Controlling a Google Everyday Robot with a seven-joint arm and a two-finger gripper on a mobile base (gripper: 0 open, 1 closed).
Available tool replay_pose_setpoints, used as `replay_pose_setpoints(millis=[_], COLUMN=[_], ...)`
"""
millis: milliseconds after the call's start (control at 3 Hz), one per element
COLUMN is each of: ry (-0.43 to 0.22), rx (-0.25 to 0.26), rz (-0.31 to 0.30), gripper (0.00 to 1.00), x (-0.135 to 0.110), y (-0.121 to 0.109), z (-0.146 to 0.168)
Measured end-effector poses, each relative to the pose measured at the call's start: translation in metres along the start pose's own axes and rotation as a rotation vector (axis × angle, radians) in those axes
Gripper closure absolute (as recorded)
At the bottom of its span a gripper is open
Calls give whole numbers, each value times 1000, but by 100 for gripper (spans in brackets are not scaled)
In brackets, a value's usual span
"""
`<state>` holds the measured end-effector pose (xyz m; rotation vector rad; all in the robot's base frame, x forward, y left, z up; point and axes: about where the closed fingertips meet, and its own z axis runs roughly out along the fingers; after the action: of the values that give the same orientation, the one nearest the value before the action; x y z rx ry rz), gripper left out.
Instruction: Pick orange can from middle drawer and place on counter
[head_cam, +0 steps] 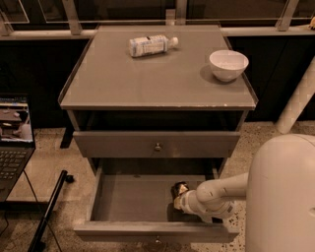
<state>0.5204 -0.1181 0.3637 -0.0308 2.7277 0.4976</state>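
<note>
Speckled floor [44, 162], open laptop [15, 142] left, dark windows [123, 7] behind, dim warm light; gripper [181, 199] down in middle drawer [133, 197].

Grey counter [147, 83]; white pincer [181, 198] (in drawer); brownish-orange can [178, 189].
</note>
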Motion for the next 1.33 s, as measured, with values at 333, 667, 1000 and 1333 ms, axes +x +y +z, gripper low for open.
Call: replay_pose_setpoints(millis=[333,667,1000,1333], ry=[15,-8,-131,-157], rx=[-35,-183,-275,-325], rz=[-20,-180,-288,-267], gripper=[100,100,100,100], x=[0,-17,-65,-86], y=[2,15,-5,-43], z=[-4,-11,-53,-84])
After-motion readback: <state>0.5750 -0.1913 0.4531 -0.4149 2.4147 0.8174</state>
